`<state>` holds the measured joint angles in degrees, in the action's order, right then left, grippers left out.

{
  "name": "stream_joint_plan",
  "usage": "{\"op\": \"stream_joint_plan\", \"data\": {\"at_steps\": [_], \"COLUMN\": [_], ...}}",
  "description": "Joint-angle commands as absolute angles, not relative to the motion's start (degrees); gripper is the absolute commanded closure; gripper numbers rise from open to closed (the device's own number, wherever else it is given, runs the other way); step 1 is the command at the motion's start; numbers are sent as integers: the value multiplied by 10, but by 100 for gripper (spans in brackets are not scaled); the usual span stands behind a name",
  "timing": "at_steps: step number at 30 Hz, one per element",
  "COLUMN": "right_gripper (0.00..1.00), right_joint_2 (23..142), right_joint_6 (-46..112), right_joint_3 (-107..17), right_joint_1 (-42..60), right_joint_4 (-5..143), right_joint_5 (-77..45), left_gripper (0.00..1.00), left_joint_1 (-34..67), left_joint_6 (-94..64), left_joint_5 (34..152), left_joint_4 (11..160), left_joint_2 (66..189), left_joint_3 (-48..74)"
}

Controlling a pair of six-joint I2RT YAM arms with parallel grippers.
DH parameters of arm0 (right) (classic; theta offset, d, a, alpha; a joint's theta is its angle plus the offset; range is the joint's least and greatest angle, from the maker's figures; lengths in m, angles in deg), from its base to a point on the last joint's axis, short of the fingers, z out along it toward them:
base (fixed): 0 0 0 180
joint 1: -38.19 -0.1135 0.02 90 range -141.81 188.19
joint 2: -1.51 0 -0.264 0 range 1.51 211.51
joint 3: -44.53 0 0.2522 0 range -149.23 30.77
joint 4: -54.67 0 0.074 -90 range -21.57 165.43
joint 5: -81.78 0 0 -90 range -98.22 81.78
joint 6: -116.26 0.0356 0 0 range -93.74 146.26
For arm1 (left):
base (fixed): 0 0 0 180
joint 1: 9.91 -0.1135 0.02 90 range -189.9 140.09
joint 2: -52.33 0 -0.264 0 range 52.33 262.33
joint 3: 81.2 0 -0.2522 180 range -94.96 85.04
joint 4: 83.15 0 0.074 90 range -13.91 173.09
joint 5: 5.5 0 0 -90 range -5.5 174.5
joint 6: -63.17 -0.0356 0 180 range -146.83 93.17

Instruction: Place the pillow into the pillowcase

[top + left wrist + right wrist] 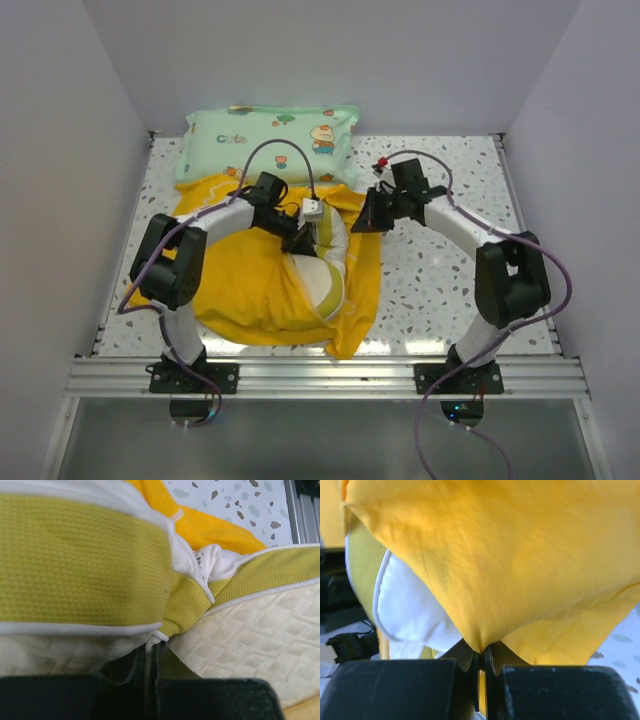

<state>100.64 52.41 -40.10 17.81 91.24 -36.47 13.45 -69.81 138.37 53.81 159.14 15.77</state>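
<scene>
The bright yellow pillowcase (pixel 250 290) lies crumpled on the left half of the table. The cream-white pillow (pixel 330 282) is bent double on it, its yellow-green band showing. My left gripper (pixel 303 238) is shut on the pillow's white piped edge; in the left wrist view the gripper (pixel 151 650) pinches that edge beside the quilted pillow (pixel 260 630), with the pillowcase (pixel 210 527) behind. My right gripper (pixel 366 222) is shut on the pillowcase's right edge. In the right wrist view the gripper (pixel 482 655) holds a fold of pillowcase (pixel 520 555), lifted over the pillow (pixel 410 605).
A mint-green cartoon-print pillow (pixel 270 140) lies along the back wall, touching the pillowcase's far edge. White walls close in the speckled table (pixel 450 270) on three sides. An aluminium rail (pixel 330 375) runs along the near edge by the arm bases.
</scene>
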Motion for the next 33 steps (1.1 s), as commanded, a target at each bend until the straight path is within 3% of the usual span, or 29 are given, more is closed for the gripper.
{"op": "stream_joint_plan", "data": {"at_steps": [1, 7, 10, 16, 20, 24, 30, 33], "right_gripper": [100, 100, 100, 100, 100, 100, 100, 100], "right_joint_2": [870, 811, 839, 877, 868, 866, 873, 883], "right_joint_6": [555, 583, 536, 534, 625, 718, 755, 694], "right_joint_3": [-389, -322, -321, -359, -362, -365, -358, -354], "right_joint_1": [246, 255, 262, 290, 280, 239, 172, 185], "right_joint_4": [844, 809, 875, 859, 772, 691, 661, 722], "right_joint_5": [-456, -539, -503, -534, -632, -651, -664, -672], "left_gripper": [100, 100, 100, 100, 100, 100, 100, 100], "left_joint_1": [108, 59, 42, 48, 77, 134, 144, 120], "left_joint_6": [-668, -629, -622, -602, -600, -587, -529, -428], "left_joint_5": [1159, 1179, 1185, 1093, 1129, 1190, 1314, 1371], "left_joint_4": [479, 456, 444, 454, 452, 468, 547, 628], "left_joint_2": [1668, 1700, 1687, 1669, 1676, 1700, 1689, 1654], "left_joint_3": [154, 104, 99, 124, 96, 56, 56, 80]}}
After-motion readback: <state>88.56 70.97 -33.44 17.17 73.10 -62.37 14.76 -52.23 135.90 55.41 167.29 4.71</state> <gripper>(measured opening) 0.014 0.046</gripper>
